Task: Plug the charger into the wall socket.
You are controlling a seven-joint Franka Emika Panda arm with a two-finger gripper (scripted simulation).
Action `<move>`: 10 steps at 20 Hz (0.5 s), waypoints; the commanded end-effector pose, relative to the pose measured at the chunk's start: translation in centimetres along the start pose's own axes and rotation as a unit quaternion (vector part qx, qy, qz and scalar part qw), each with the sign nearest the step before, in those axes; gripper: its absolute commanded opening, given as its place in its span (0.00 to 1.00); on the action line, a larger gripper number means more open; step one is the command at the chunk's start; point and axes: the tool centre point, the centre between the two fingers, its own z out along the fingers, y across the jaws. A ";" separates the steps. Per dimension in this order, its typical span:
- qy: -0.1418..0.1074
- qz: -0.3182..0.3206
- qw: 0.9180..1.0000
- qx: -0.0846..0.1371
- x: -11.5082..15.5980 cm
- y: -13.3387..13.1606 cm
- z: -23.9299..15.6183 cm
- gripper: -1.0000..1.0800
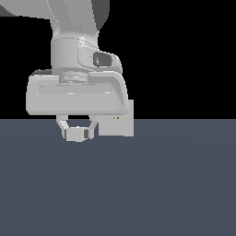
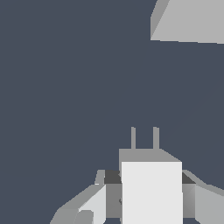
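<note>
My white gripper (image 1: 77,131) is shut on the charger (image 1: 75,134), a small white block held between the fingertips just above the dark floor. In the wrist view the charger (image 2: 151,190) shows two thin prongs sticking out of its far end. The wall socket (image 1: 117,123) is an upright light-grey plate with two tiny yellowish holes, standing behind the gripper toward the exterior view's right, partly hidden by the hand. In the wrist view the socket (image 2: 192,22) appears as a grey block some way beyond the prongs and off to one side.
A flat dark blue-grey floor (image 1: 138,184) fills the lower half of the exterior view. The arm's wrist and hand body (image 1: 76,87) hang over the charger. The background is black.
</note>
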 end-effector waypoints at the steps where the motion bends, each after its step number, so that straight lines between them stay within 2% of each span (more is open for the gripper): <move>1: 0.000 0.008 1.000 0.000 1.3 2.2 -1.1 0.00; 6: 0.000 0.021 1.000 -0.001 3.0 5.2 -2.7 0.00; 10: 0.000 0.025 1.000 -0.001 3.6 6.1 -3.1 0.00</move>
